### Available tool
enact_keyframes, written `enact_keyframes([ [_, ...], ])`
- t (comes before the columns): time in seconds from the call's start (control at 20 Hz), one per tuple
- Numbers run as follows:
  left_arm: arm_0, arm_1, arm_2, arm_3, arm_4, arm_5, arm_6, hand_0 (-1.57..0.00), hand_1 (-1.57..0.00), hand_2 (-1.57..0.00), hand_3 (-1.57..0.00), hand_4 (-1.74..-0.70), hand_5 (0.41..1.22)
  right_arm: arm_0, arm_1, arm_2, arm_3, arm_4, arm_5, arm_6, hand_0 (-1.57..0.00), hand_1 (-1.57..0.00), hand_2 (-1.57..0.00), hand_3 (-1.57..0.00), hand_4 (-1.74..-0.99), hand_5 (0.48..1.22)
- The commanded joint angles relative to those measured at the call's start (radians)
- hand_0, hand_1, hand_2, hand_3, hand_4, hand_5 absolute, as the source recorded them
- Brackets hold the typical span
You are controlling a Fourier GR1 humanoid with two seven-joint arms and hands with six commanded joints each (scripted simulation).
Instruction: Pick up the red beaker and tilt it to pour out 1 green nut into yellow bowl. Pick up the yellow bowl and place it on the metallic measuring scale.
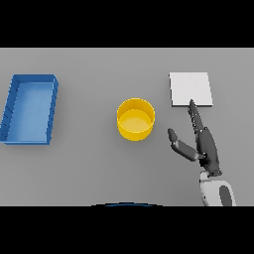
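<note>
A blue tray [30,109] sits farthest from the right hand [206,144], well off to that hand's left across the grey bench [99,168]. It is a shallow rectangular tray with raised walls, its long side running away from the robot, and its floor shows nothing inside. No writing or label can be read on it.

Between the tray and the hand stands the yellow bowl [135,119], upright, round and straight-walled. It lies near the hand, to its left and a little farther from the robot, apart from it with bare bench between. The inside of the bowl shows only its own yellow floor; no green nut is visible in it. It carries no marking that can be read.

The right hand comes in from the lower right on a white and grey arm [214,191]. Its fingers [195,115] are straight and held close together, pointing away from the robot, while the thumb [179,144] spreads out to the left toward the bowl. The hand is wide and holds nothing.

Just beyond the fingertips lies the metallic measuring scale [190,89], a flat pale grey square plate on the bench. The fingertips overlap its near edge in the view; whether they touch it cannot be told. The plate's top carries nothing, and no display or writing is readable on it.
</note>
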Motion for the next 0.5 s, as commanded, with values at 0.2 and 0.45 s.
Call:
enact_keyframes([
  [0.2,0.164,0.050,0.069,-0.112,0.198,0.118,0.143,-1.57,-1.57,-1.57,-1.52,-1.74,1.221,-0.014,-0.008,0.001,0.012,0.004,0.005,-0.024,0.00,0.00,0.00,0.00,-1.168,0.680],
  [0.45,0.425,0.114,0.081,-0.414,0.367,0.253,0.276,-1.57,-1.57,-1.57,-1.37,-1.74,1.221,-0.010,-0.005,0.017,-0.002,0.032,-0.005,0.002,0.00,0.00,0.00,0.00,-1.194,0.703],
])
